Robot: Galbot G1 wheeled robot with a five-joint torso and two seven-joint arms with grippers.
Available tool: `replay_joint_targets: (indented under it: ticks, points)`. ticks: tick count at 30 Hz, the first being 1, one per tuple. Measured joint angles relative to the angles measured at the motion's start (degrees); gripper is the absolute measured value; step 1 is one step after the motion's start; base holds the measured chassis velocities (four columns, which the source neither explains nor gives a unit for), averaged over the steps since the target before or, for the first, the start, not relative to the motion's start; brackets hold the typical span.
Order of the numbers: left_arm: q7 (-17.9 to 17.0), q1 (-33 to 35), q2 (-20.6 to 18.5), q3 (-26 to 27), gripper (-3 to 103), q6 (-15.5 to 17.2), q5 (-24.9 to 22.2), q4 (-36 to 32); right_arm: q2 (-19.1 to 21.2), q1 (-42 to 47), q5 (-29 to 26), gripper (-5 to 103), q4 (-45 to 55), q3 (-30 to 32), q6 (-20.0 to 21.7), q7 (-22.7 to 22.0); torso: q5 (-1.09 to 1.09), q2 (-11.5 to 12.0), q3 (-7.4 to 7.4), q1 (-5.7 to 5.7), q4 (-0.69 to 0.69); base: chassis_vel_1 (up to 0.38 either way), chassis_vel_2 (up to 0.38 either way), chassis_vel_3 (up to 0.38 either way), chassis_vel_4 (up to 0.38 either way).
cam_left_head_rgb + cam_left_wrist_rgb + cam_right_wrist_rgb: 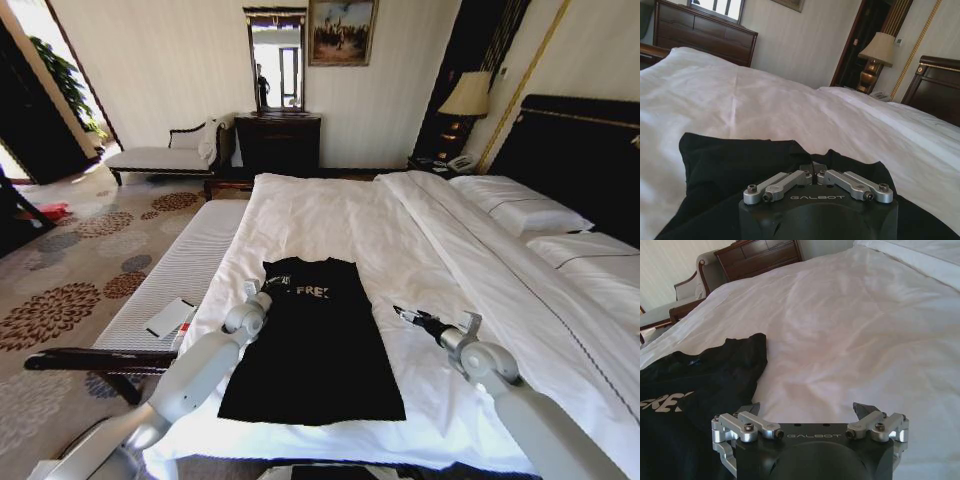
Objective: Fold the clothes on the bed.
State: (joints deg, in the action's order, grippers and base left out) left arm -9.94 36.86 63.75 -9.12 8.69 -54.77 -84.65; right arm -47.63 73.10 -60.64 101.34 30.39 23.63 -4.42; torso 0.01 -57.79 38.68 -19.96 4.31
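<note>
Black top [315, 340] lies flat — left fingers [812, 172] pinch its collar (right fingers [862, 410] apart, beside it).

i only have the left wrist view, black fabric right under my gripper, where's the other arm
Observer: The right gripper hovers over bare white duvet, just off the black top's right edge.
Operator: open or shut over there
Observer: Open; the right wrist view shows its fingers spread wide, nothing between them.
Operator: how's the top lying overall
Observer: Spread flat near the foot of the bed, neck toward the far side, white lettering facing up.
Operator: and where's my gripper on it
Observer: The left gripper is at the top's left shoulder, fingers closed together.
</note>
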Motion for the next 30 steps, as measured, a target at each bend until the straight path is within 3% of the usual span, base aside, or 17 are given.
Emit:
replay_joint_targets:
  ticks: [17,19,21,22,24,28,30]
  points:
    - [-0.6,1.3,0.6,-3.0,-3,0.0,0.9,0.2,0.1,-0.4,0.0,100,-0.3,-0.4,-0.1,0.2,0.00,0.0,0.00,0.00,0.00,0.000,0.000,0.000,0.000]
    - [-1.0,1.8,0.5,-2.7,7,0.3,1.2,-0.1,0.1,-0.3,0.2,100,-0.3,-0.5,-0.2,0.3,-0.01,0.0,0.00,0.00,0.01,0.000,0.000,0.000,0.000]
    - [-1.0,2.1,0.4,-2.4,7,0.5,1.4,-0.4,0.1,-0.3,0.2,100,-0.3,-0.5,-0.2,0.4,-0.01,0.0,0.00,0.00,0.01,0.000,0.000,0.000,0.000]
    - [-1.0,2.5,0.0,-1.8,18,0.7,1.9,-1.1,0.1,-0.4,0.2,100,-0.4,-0.5,-0.3,0.5,-0.01,0.0,0.00,0.00,0.01,0.000,0.000,0.000,0.000]
    - [-1.0,2.8,-0.4,-1.4,18,0.7,2.1,-1.7,0.2,-0.6,0.2,100,-0.4,-0.6,-0.3,0.5,-0.01,0.0,0.00,0.00,0.01,0.000,0.000,0.000,0.000]
    - [-1.1,3.6,-2.8,0.4,39,0.9,2.3,-5.2,0.5,-2.2,0.0,100,-0.6,-1.2,-0.4,0.7,-0.01,0.0,0.00,0.00,0.00,0.000,0.000,0.000,0.000]
    - [-1.1,3.8,-3.5,1.0,39,0.9,2.1,-6.2,0.6,-2.9,0.0,100,-0.7,-1.5,-0.4,0.7,-0.01,0.0,0.00,0.00,0.00,0.000,0.000,0.000,0.000]
